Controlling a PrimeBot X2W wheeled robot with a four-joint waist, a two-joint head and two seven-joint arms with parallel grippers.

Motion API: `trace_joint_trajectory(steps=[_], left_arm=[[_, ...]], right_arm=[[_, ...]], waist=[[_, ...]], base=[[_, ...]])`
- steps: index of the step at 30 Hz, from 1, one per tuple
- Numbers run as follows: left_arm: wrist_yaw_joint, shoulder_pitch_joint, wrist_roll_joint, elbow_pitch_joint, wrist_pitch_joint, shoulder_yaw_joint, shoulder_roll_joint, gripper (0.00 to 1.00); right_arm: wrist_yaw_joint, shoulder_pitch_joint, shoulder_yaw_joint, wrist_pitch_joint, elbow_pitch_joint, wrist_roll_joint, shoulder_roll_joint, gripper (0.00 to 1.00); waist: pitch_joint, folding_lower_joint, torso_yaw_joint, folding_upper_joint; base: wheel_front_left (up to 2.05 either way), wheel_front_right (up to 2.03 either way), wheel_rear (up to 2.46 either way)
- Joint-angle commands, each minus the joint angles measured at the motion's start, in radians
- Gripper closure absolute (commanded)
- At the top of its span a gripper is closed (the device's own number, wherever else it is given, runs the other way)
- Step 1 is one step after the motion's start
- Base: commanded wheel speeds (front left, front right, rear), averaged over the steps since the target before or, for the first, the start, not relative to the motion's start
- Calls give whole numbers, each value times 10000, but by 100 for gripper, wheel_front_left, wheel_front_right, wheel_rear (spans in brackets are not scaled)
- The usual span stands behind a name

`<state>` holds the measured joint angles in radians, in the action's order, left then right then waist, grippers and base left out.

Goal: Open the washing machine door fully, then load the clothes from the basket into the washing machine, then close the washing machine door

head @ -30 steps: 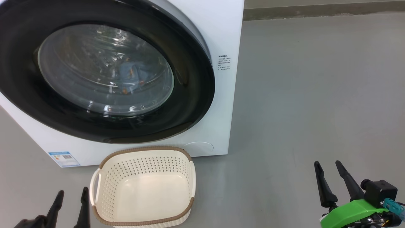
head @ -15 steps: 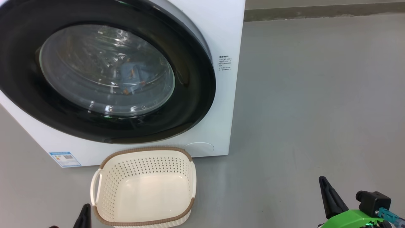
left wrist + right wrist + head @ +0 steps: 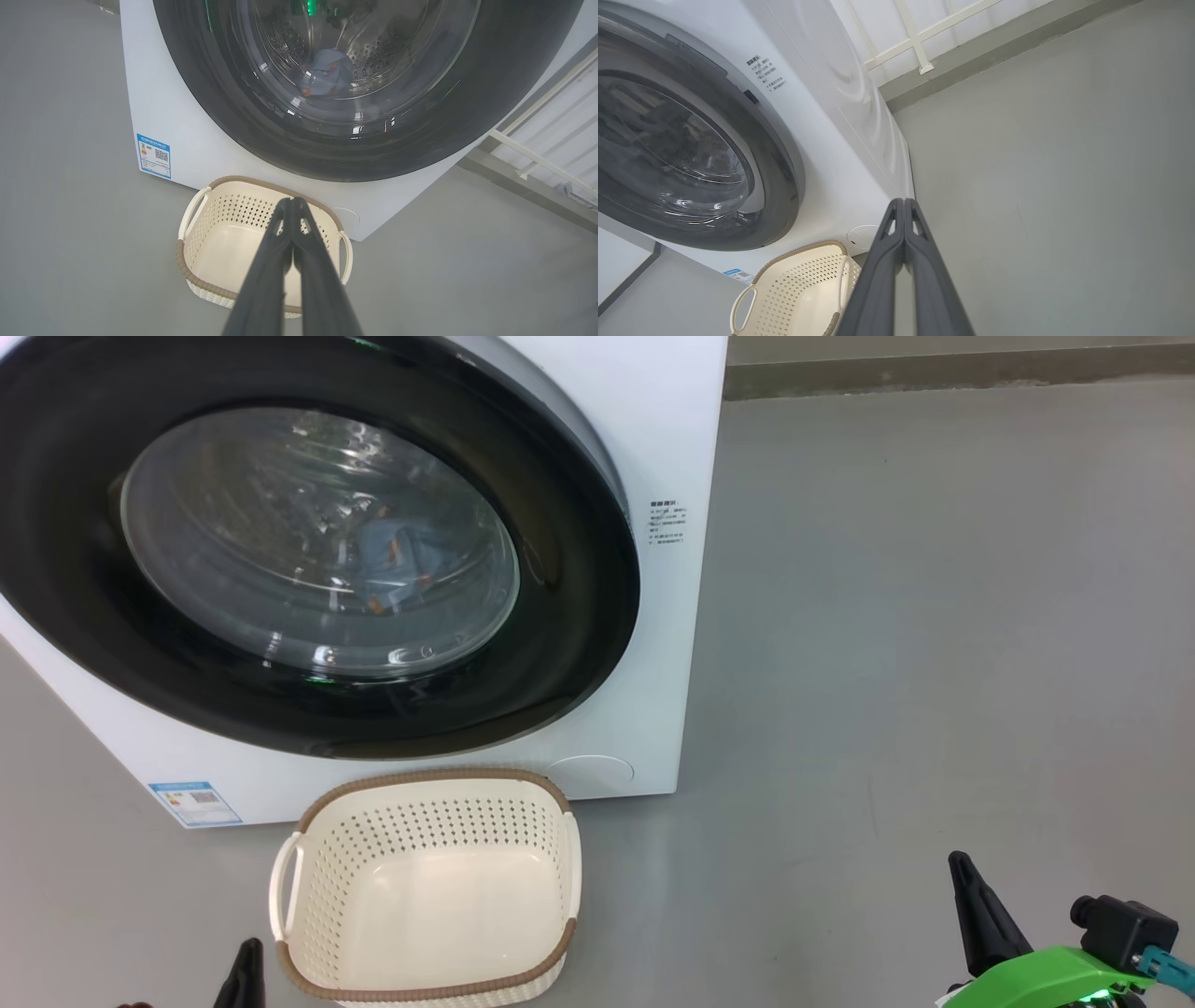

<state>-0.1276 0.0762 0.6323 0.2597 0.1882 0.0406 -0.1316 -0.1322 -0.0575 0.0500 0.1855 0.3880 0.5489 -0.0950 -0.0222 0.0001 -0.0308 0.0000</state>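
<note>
Grippers first: L gripper and R gripper both go from fingers spread a sec ago to fingers pressed flat together now, tip to tip, nothing between them, nothing held. In head view both sit lower at the bottom edge than a sec ago, L just beside the basket's near-left corner, R well off to the right over bare floor; the slight frame shift there is camera, not scene. Reading: arms empty and drawn back from the machine, so prob. a park posture, not prep for a grasp. Washing machine door lies flush vs. front of washing machine, black rim unbroken, no gap seen in either wrist view; same as a sec ago. Containers: basket stands upright on floor just in front of machine, below the door, cream bottom bare, no garment in it. Drum, seen thru glass bowl, holds clothes, a light blue heap w/ orange bits low at the back; can't separate bundles thru reflections. Judgement: open, load, close all appear done, nothing left to move. Only open point: whether door is latched, which pics can't show.
</note>
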Motion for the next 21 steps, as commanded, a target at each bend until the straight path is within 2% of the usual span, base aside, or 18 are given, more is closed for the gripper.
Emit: trace_joint_trajectory(steps=[1,21], left_arm=[[-6,-417,193,-185,-51,-195,-111,100],[-11,-701,2104,-177,-636,-457,67,100]], right_arm=[[3,-230,41,-27,-283,223,-57,100],[5,-284,160,-617,-512,2288,43,100]], waist=[[1,-1,3,0],[39,-1,63,0]], base=[[0,0,0],[0,0,0]])
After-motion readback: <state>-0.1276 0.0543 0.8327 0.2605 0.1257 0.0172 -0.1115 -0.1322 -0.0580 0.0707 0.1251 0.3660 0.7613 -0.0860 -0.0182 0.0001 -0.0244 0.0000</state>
